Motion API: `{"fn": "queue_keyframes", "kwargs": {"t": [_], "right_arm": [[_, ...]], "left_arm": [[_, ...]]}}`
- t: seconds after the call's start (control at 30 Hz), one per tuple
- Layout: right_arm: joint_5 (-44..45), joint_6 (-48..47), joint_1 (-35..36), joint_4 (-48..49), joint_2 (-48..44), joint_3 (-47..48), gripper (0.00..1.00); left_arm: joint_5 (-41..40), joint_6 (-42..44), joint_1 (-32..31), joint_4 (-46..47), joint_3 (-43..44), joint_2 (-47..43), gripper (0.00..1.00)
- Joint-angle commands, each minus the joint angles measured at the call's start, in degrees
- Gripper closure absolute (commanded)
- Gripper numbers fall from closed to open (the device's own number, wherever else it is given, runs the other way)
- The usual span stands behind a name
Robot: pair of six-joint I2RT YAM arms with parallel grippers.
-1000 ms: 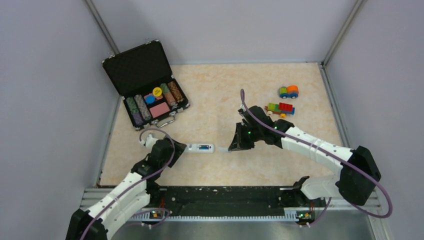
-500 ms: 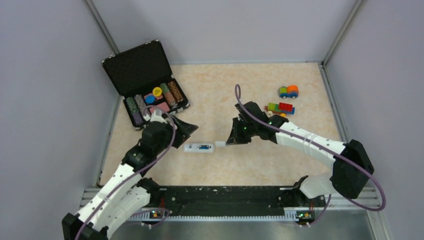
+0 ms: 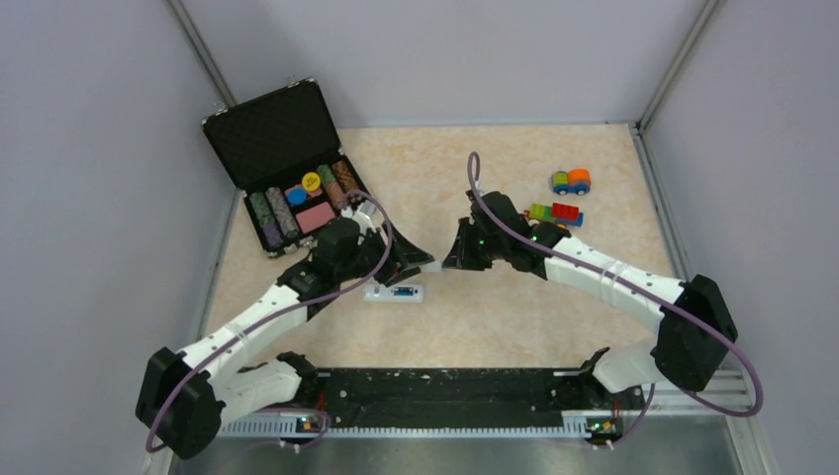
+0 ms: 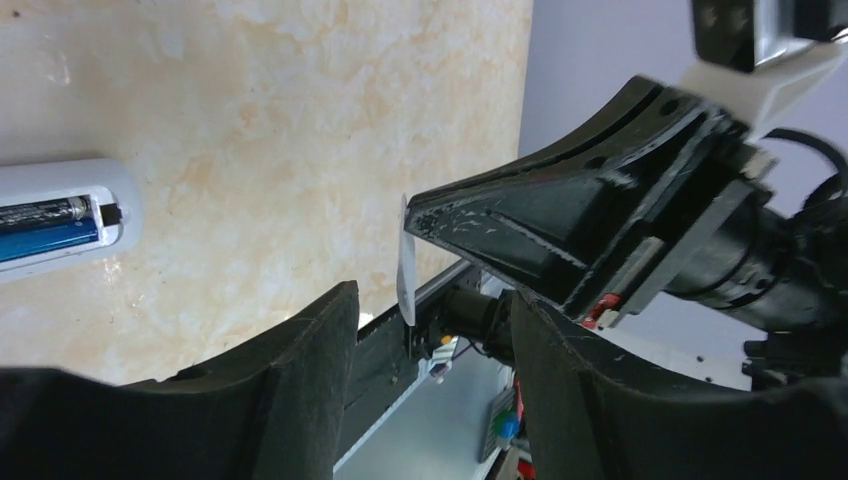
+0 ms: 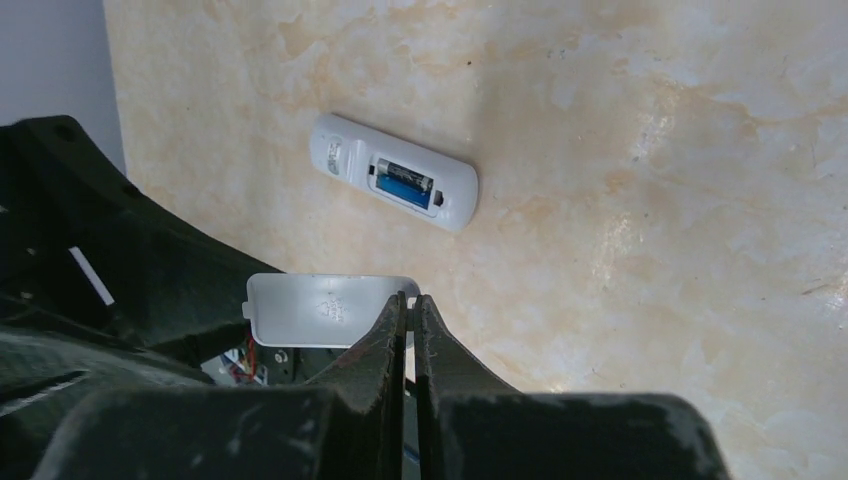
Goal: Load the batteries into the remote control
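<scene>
The white remote control (image 3: 394, 292) lies back up on the table with its battery bay open. A black battery and a blue battery (image 5: 405, 184) sit side by side in the bay, which also shows in the left wrist view (image 4: 45, 225). My right gripper (image 3: 453, 261) is shut on the edge of the white battery cover (image 5: 320, 310) and holds it above the table, beyond the remote. My left gripper (image 3: 411, 259) is open, raised, and faces the cover (image 4: 406, 265), which hangs between and just beyond its fingertips (image 4: 340, 300).
An open black chip case (image 3: 292, 173) stands at the back left. Two colourful toy block cars (image 3: 571, 181) (image 3: 554, 214) sit at the back right. Grey walls enclose the table on three sides.
My left arm has swung from the remote's left end up and right, over the remote, to face the right gripper. The right gripper has lifted the cover slightly further back.
</scene>
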Motion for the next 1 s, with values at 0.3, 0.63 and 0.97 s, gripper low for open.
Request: {"fn": "queue_keyframes", "kwargs": {"t": [0.3, 0.63, 0.97], "right_arm": [[-1.32, 1.54, -0.34, 2.89, -0.12, 3.3, 1.0], [-2.21, 1.36, -0.34, 2.82, -0.58, 3.44, 1.0], [-2.68, -1.27, -1.3, 0.11, -6.84, 5.39, 0.51]], "left_arm": [[-0.46, 5.27, -2.62, 3.28, 4.72, 4.27, 0.73], [-2.15, 5.26, -2.56, 2.44, 4.12, 4.91, 0.85], [1.01, 24.86, -2.64, -0.3, 7.76, 4.15, 1.0]]}}
